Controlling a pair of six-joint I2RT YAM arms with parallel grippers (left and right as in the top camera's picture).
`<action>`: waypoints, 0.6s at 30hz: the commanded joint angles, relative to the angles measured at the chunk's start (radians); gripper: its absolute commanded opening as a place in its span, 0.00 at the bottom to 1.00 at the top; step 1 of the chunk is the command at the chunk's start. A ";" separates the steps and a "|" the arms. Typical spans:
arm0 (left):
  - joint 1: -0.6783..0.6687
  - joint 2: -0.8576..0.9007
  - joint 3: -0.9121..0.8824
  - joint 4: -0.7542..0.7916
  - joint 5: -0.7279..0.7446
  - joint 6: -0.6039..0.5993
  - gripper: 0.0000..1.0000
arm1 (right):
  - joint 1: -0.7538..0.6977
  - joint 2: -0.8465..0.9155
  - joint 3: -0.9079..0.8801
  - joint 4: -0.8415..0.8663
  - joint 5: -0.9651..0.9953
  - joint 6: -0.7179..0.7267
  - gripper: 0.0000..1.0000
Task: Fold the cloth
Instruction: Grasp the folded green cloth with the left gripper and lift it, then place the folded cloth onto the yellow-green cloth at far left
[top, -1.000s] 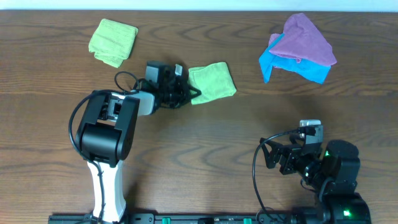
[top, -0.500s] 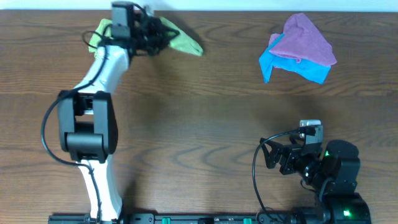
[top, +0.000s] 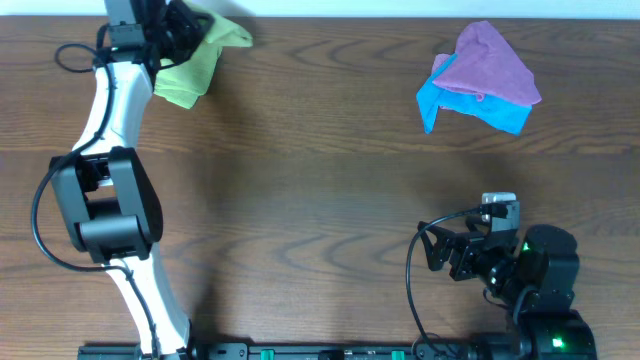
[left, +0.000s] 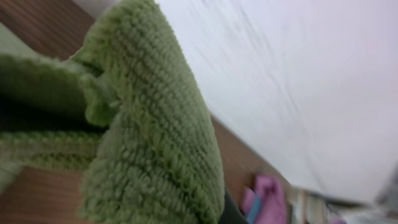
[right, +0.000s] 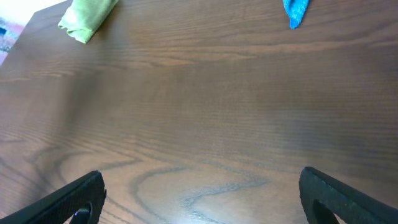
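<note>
Nearest, the right gripper (right: 200, 190) is held well above the wooden surface (top: 300, 200) with its fingers spread wide apart. At the far left edge, the left gripper (top: 178, 22) is clamped on the cloth (top: 225, 32), which hangs bunched just beside the small green pad (top: 185, 80).

Nubby terry cloth (left: 155, 155) — matt wood table (top: 300, 200)

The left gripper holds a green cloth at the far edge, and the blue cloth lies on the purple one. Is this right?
No. The overhead view shows the purple cloth lying on the blue cloth; the rest is right.
</note>
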 joint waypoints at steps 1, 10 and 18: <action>-0.003 -0.032 0.023 0.001 -0.145 0.071 0.05 | -0.008 -0.005 -0.002 -0.001 -0.007 0.011 0.99; -0.003 -0.030 0.023 0.043 -0.335 0.135 0.05 | -0.008 -0.005 -0.002 -0.001 -0.007 0.011 0.99; -0.003 0.024 0.023 0.092 -0.356 0.136 0.06 | -0.008 -0.005 -0.002 -0.001 -0.007 0.011 0.99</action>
